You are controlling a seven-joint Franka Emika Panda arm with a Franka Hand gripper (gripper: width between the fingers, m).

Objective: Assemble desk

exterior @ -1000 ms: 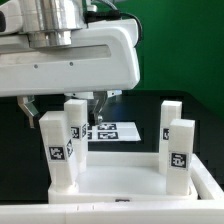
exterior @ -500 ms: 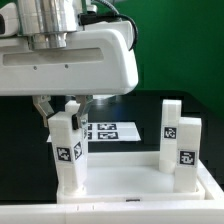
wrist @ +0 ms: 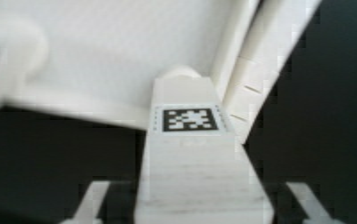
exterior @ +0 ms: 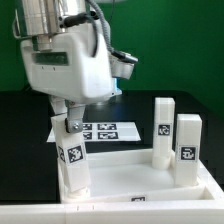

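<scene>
The white desk panel (exterior: 125, 176) lies flat at the front of the exterior view. Two white tagged legs (exterior: 163, 128) (exterior: 187, 150) stand upright on its right side. A third tagged leg (exterior: 72, 160) stands at its near left corner. My gripper (exterior: 68, 124) hangs straight over this left leg and straddles its top. In the wrist view the leg (wrist: 193, 130) runs between my fingers (wrist: 97, 200). My gripper (wrist: 200, 203) is closed on it. The panel (wrist: 104, 60) lies beyond the leg.
The marker board (exterior: 100, 130) lies on the black table behind the panel. The big white robot hand (exterior: 65, 60) fills the upper left of the exterior view. A green wall stands behind the table.
The hand has turned about its vertical axis. The left leg and the panel have shifted slightly with it.
</scene>
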